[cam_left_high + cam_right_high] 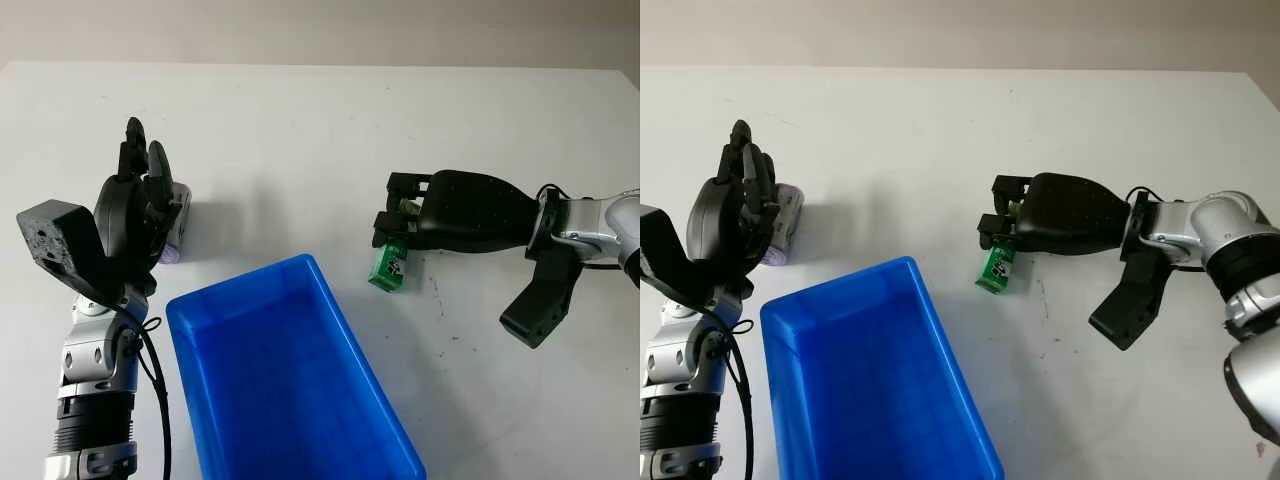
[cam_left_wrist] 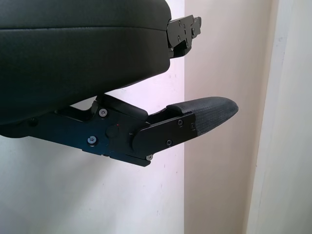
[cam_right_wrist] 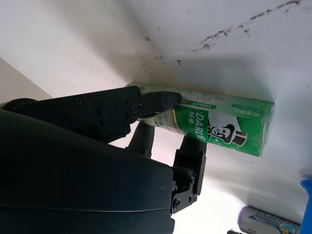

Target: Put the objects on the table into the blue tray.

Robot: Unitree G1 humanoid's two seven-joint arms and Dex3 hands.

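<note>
At about nine o'clock in the head camera's picture the left hand point(image 1: 140, 215) is raised above the white table point(image 1: 300, 130), open and holding nothing, its black fingers point(image 1: 133, 150) pointing toward the far edge. Just behind it, toward three o'clock of the hand, a white tube with a lilac end point(image 1: 176, 225) lies on the table, partly hidden by the hand; whether they touch I cannot tell. Toward six o'clock, between the two arms, the blue tray point(image 1: 345, 330) stands on the table, its long side running from about eleven to five o'clock, with nothing visible inside. Just off the tray's far right corner, at about two o'clock from it, the green toothpaste box point(image 1: 389, 266) lies flat on the table, its far end between the right hand's fingers. That hand reaches in from three o'clock, and its fingers point(image 3: 156, 102) are closing around the box's far end, as the right wrist view shows, one finger on one side, two on the other
</note>
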